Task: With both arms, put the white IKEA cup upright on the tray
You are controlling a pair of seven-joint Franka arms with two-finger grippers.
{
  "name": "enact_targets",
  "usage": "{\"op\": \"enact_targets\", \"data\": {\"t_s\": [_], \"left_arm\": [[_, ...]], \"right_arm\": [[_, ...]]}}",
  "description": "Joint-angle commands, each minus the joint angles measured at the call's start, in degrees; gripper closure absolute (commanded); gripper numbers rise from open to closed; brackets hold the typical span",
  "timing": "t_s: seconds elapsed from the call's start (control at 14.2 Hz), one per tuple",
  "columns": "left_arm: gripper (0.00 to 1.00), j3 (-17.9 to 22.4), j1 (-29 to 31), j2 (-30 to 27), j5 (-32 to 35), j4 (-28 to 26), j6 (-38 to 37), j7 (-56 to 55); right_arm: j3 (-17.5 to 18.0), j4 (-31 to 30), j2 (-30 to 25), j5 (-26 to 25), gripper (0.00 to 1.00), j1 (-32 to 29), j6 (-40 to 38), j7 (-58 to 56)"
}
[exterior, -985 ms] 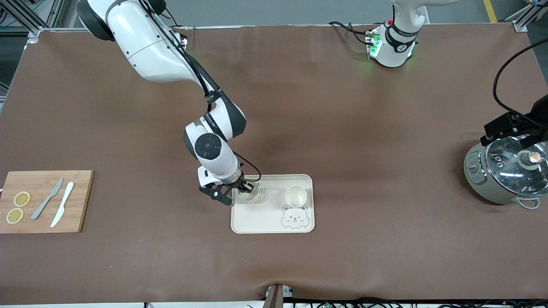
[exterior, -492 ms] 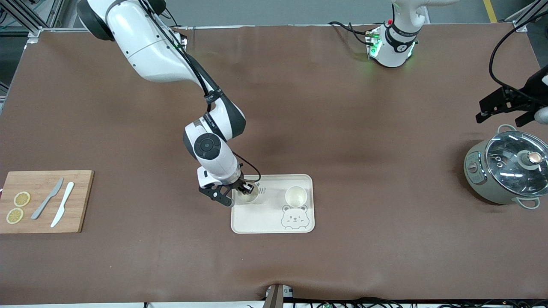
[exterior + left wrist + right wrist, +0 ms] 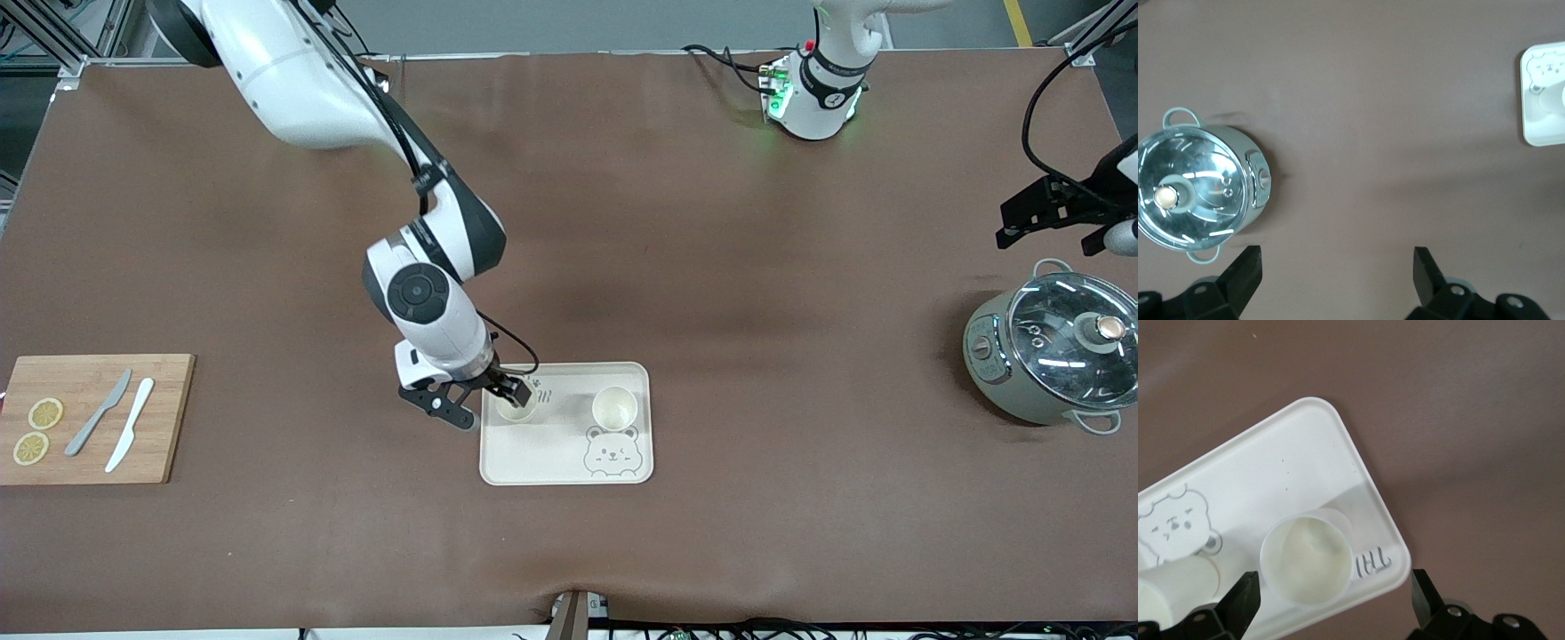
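Observation:
A white cup (image 3: 516,408) stands upright on the cream bear tray (image 3: 542,453), at the tray's corner toward the right arm's end. My right gripper (image 3: 493,407) hangs just over it, open, one finger on each side and neither touching. The right wrist view shows the same cup (image 3: 1308,560) mouth up on the tray (image 3: 1271,473), between the spread fingers of the right gripper (image 3: 1333,597). A second white cup (image 3: 614,407) stands upright beside it on the tray. My left gripper (image 3: 1045,244) hovers open and empty over bare table next to the pot; its own wrist view (image 3: 1337,267) shows nothing between the fingers.
A grey cooking pot with a glass lid (image 3: 1058,356) sits at the left arm's end of the table. A wooden cutting board (image 3: 93,418) with two knives and lemon slices lies at the right arm's end.
The right gripper opened, let go of the cup and rose a little. The left gripper moved away from above the pot toward the robots' side.

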Motion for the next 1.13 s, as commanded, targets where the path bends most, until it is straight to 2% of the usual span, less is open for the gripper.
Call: {"op": "enact_targets", "data": {"t_s": [0.0,0.28,0.49,0.63,0.84,1.06], "left_arm": [[0.00,-0.55,-0.71,2.76,1.26,4.67,-2.72,-1.38],[0.00,-1.17,-0.45,1.17,1.09,3.80,-4.84,-1.73],[0.00,-1.17,-0.45,1.52,1.08,3.97,-4.05,-1.91],[0.00,-1.26,-0.45,1.61,0.65,3.96,-4.05,-1.91],[0.00,-1.34,-0.62,1.00,0.38,3.88,-4.48,-1.91],[0.00,-3.28,-0.45,1.00,0.73,3.96,-4.48,-1.99]], "right_arm": [[0.23,-2.41,-11.70,1.00,0.00,-3.36,-12.88,-10.60],[-0.03,-3.11,-24.89,2.67,0.00,-13.19,-30.83,-33.17],[-0.29,-2.67,-32.62,2.58,0.00,-26.35,-36.21,-58.71],[-0.12,-2.06,-33.09,2.93,0.00,-31.13,-36.49,-63.89],[-0.38,1.63,-33.09,3.11,0.00,-32.37,-37.19,-64.53],[-0.21,1.99,-33.18,3.29,0.00,-35.36,-38.16,-64.70]]}}
